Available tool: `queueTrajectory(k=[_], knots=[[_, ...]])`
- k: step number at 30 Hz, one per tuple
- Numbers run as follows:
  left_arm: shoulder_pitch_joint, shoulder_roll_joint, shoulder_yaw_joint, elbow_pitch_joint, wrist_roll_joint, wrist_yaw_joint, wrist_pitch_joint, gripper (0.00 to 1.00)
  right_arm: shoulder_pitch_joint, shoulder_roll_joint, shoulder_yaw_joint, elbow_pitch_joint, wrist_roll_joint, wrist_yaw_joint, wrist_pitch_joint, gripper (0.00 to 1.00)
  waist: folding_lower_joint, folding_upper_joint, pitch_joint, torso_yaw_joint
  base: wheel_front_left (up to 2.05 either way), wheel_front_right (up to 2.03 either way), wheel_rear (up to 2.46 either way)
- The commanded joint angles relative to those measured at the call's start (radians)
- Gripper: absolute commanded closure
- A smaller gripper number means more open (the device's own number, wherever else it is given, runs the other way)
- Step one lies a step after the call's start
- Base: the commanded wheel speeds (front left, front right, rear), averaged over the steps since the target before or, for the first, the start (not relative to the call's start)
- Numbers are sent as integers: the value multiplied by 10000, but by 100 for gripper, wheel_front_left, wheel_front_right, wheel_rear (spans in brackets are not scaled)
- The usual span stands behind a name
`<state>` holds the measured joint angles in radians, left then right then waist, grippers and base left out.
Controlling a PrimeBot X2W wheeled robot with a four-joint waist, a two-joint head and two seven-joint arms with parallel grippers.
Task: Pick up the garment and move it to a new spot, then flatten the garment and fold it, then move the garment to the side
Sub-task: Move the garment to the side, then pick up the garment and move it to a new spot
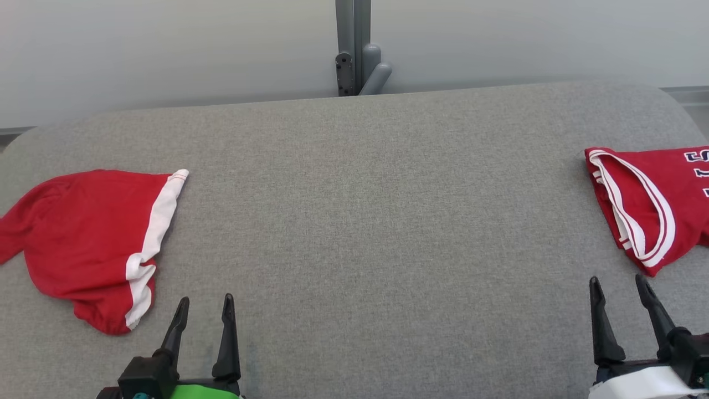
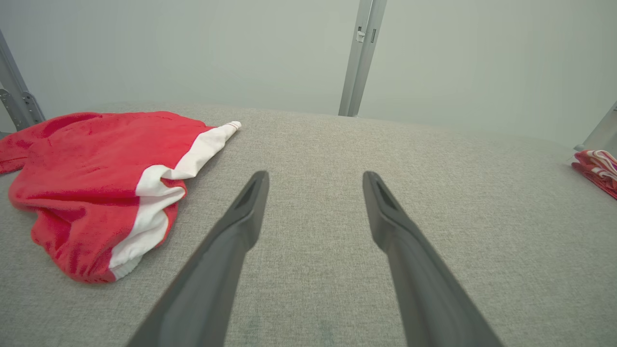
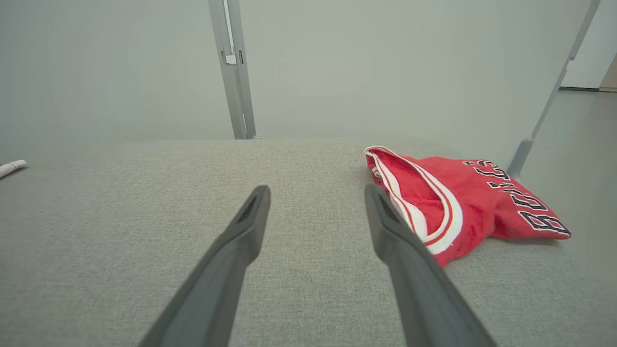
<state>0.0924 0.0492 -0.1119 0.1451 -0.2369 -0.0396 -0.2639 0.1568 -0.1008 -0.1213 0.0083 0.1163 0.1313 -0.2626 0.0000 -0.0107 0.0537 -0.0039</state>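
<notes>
1. As far as I can tell, nothing's been done yet to the crumpled red garment (image 1: 83, 238). It's in a heap at the left end of the grey desk (image 1: 376, 221) with its white band bunched up, not lifted, flattened or folded.
2. At the right end there's a red jersey (image 1: 664, 205) with lettering. It looks folded and parked aside, but the head view cuts it off, so I wouldn't swear to it.
3. The left gripper (image 1: 205, 299) has its fingers spread apart and holds nothing. It's near the front edge, just right of the crumpled garment. Same deal for the right gripper (image 1: 617, 279): wide apart, empty, just in front of the jersey.
4. So the whole job is left: pick up, move, flatten, fold, shift aside.
5. Room-wise, the middle of the desk between the two red pieces is bare, so there's plenty of space for spreading out. The garment's far end looks close to the left edge, so watch it doesn't slide off. A metal post (image 1: 354, 50) stands behind the back edge.
</notes>
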Motion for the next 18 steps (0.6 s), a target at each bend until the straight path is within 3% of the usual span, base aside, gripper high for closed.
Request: queueTrajectory(k=[1, 18], knots=[[120, 27, 39, 49, -30, 11, -2, 0, 136, 88, -2, 75, -49, -11, -28, 0, 0, 107, -143, 68, 0, 0, 0], [84, 27, 62, -15, -204, 129, -1, 0, 287, 420, -90, 575, -183, -11, -28, 0, 0, 107, -115, 262, 0, 0, 0]])
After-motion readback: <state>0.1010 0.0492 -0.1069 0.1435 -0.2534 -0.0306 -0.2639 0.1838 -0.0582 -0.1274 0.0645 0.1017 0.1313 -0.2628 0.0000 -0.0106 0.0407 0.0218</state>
